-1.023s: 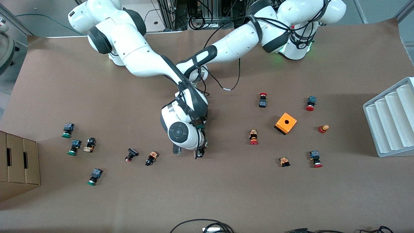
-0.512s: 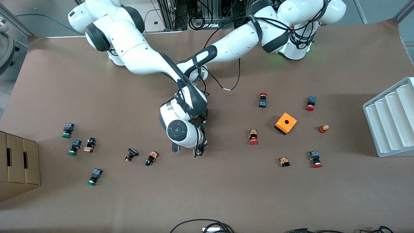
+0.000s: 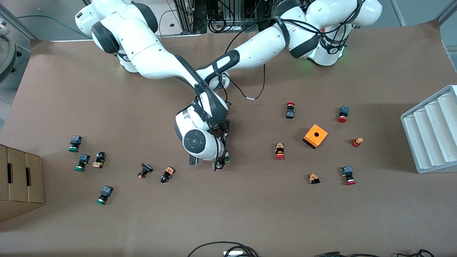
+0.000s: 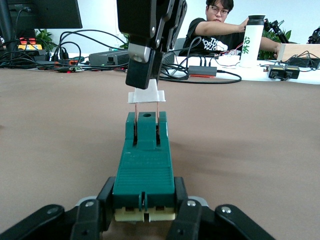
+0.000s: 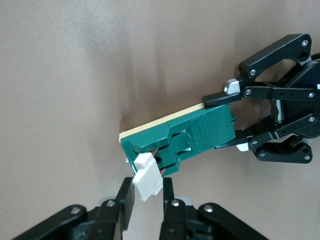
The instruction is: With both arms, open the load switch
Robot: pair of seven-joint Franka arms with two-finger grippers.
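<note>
Left wrist view: left end effector (image 4: 145, 212) clamped on near end of the load switch (image 4: 145, 165), held level just above the counter (image 4: 260, 150). Right end effector (image 4: 145, 75) comes down from above, pinched on the white piece (image 4: 146, 96), which is drawn out on two thin pins. Front view: right arm (image 3: 157, 64) crosses over left arm (image 3: 250, 53), wrist bent down mid-counter, hiding the switch.

In the front view the right arm's wrist (image 3: 198, 142) hides most of the load switch (image 3: 222, 160) and both hands. The ridged grey tray (image 3: 430, 130) and the cardboard box (image 3: 19, 180) are cut off at the edges.
</note>
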